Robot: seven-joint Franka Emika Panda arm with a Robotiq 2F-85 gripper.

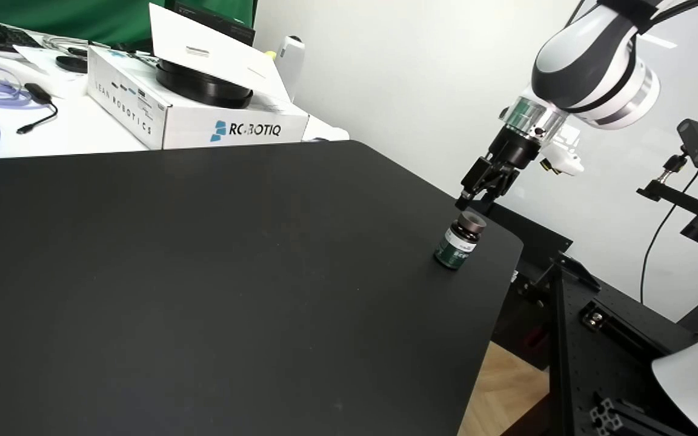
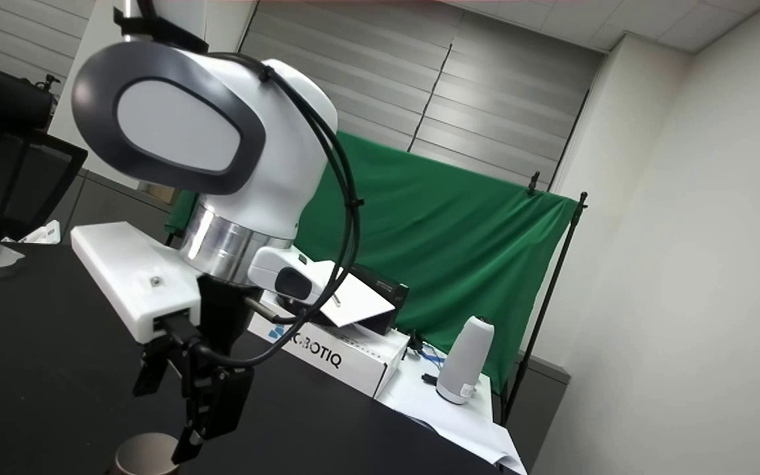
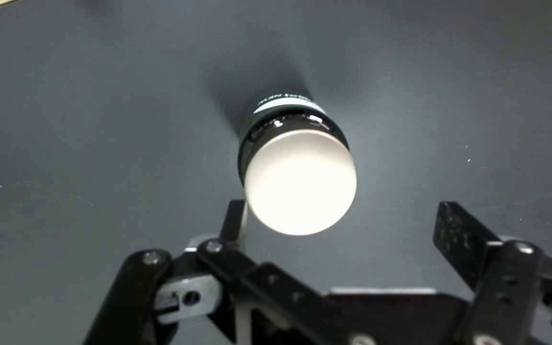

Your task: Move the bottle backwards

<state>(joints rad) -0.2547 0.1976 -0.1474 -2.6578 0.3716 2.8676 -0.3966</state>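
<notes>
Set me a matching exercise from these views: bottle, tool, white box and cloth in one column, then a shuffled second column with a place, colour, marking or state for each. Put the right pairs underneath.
Column one
1. bottle
2. tool
3. white box
4. cloth

Column two
A. green, hanging in the background
B. upright on the black table
C. marked ROBOTIQ on its side
D. open

Right pairs: 1-B, 2-D, 3-C, 4-A

Wrist view | bottle cap (image 3: 301, 184) overexposed (nearly pure white) | soft shadow (image 3: 233, 88)
</notes>
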